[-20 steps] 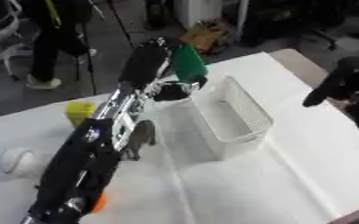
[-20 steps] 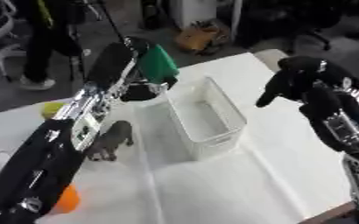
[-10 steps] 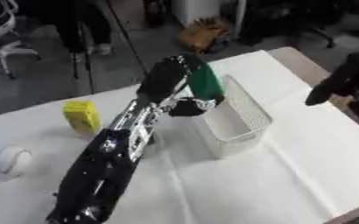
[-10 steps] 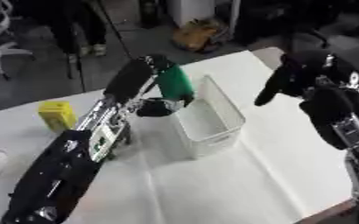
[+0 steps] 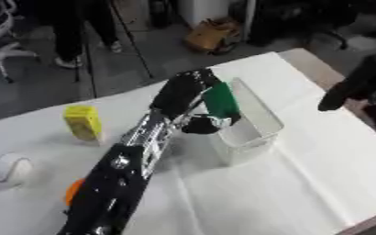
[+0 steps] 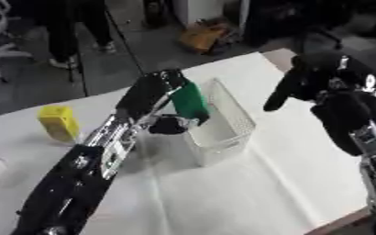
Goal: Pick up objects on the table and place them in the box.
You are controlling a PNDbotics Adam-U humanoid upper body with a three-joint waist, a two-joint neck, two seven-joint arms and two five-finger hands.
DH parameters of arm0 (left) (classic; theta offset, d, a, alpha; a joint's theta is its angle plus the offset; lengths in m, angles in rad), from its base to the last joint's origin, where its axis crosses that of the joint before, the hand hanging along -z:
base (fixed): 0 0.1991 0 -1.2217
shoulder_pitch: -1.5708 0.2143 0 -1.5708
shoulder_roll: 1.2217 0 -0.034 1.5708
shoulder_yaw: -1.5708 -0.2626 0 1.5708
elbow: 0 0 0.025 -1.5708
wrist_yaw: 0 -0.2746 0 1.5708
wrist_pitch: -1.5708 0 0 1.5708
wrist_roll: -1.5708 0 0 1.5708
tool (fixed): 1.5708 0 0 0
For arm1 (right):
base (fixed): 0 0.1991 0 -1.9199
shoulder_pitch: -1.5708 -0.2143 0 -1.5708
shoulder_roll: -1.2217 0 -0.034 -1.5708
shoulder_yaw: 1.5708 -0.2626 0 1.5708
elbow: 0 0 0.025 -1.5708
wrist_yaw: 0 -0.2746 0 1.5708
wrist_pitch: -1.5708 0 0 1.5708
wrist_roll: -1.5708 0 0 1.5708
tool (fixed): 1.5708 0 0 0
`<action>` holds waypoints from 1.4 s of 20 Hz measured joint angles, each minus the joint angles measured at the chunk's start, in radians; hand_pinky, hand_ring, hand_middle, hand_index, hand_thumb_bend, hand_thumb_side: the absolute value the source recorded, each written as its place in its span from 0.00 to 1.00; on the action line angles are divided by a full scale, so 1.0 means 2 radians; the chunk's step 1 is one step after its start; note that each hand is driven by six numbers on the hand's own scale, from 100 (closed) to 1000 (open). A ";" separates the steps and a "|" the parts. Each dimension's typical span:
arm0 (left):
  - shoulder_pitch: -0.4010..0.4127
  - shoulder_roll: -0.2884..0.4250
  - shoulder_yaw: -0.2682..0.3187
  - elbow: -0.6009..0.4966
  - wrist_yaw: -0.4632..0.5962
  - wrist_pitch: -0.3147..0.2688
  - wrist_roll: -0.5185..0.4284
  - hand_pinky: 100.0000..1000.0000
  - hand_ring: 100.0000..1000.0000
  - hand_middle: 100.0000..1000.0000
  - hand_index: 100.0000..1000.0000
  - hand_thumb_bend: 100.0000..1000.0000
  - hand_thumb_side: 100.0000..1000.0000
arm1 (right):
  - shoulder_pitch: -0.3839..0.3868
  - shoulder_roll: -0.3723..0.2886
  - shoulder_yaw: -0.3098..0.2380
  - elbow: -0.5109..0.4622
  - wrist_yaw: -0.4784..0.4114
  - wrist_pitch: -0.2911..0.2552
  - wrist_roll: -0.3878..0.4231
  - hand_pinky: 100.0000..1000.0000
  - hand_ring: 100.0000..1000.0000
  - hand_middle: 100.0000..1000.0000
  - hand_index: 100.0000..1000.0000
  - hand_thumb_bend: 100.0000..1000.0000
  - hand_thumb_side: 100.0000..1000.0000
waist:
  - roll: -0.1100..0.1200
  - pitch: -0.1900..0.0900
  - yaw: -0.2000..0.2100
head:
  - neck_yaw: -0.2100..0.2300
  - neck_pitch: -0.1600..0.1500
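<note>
Green object [image 5: 221, 102] over white box [image 5: 262, 120]

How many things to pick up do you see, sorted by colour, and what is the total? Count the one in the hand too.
Green: 1, the green object in the left hand, above the box.
Yellow: 1, the yellow block.
White: 1, the ball.
Orange: 1, the orange thing, partly hidden by the arm.
Total: 4.

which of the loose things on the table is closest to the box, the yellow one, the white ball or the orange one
The yellow block, standing upright left of the white box. The white ball and the orange thing lie farther left, nearer the camera.
</note>
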 measured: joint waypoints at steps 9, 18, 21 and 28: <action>0.004 -0.001 -0.010 0.003 -0.011 -0.014 0.060 0.56 0.57 0.67 0.72 0.68 0.66 | -0.004 0.000 0.001 0.000 -0.006 -0.001 0.003 0.55 0.56 0.59 0.84 0.10 0.51 | 0.000 0.000 -0.005 | 0.002 0.000; 0.012 -0.003 -0.005 0.010 -0.016 0.001 0.076 0.57 0.59 0.73 0.75 0.72 0.66 | -0.003 0.000 0.001 0.000 -0.006 -0.001 0.003 0.55 0.55 0.59 0.84 0.10 0.52 | 0.000 0.000 0.004 | 0.000 0.000; 0.017 0.010 0.010 0.001 0.023 0.022 0.074 0.58 0.62 0.75 0.75 0.66 0.74 | 0.005 0.000 -0.001 0.000 -0.006 -0.001 0.003 0.55 0.55 0.59 0.84 0.10 0.52 | 0.000 0.000 0.017 | -0.006 0.001; 0.042 0.098 0.039 -0.077 0.195 0.127 -0.028 0.60 0.66 0.79 0.81 0.60 0.88 | 0.026 -0.001 -0.012 0.002 0.004 -0.003 -0.005 0.55 0.55 0.59 0.84 0.10 0.53 | 0.000 -0.001 0.074 | -0.027 0.016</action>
